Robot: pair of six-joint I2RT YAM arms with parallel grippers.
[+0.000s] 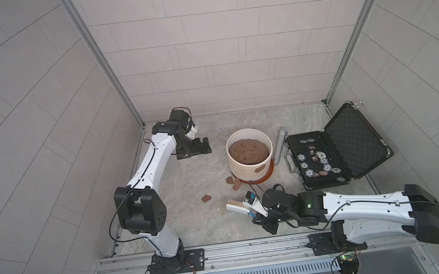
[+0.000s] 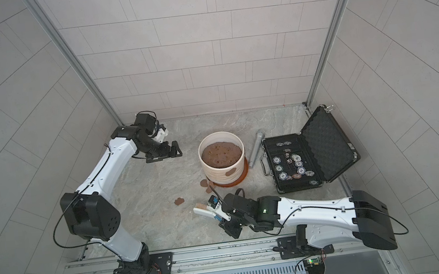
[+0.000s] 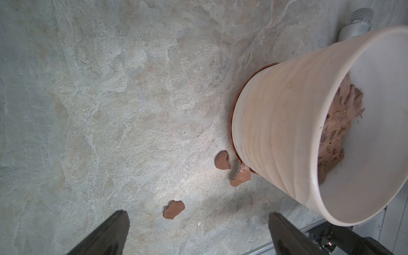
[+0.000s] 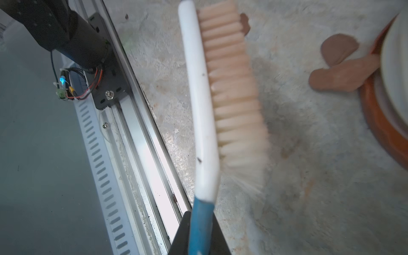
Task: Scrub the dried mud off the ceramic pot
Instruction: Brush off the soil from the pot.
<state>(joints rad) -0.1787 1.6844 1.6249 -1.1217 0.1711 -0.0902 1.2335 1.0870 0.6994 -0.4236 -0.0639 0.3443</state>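
Observation:
The cream ceramic pot (image 1: 247,168) (image 2: 221,172) stands mid-table on a reddish-brown saucer, also seen in the left wrist view as the pot (image 3: 276,121). One patch of dried mud (image 1: 259,170) (image 2: 228,173) sticks to its near wall. Other mud patches (image 1: 229,180) (image 1: 206,198) (image 3: 174,209) (image 4: 339,49) lie on the table in front. My right gripper (image 1: 257,214) (image 2: 222,216) (image 4: 199,220) is shut on the blue handle of a white scrub brush (image 1: 236,206) (image 4: 198,99), held low in front of the pot, bristles toward it. My left gripper (image 1: 200,148) (image 2: 170,150) (image 3: 197,215) hangs open and empty, left of the pot.
A brown soil mound (image 1: 248,151) fills the pot. A grey metal cylinder (image 1: 280,146) lies just right of it. Further right is an open black case (image 1: 354,142) holding poker chips. A metal rail (image 1: 253,247) runs along the front edge.

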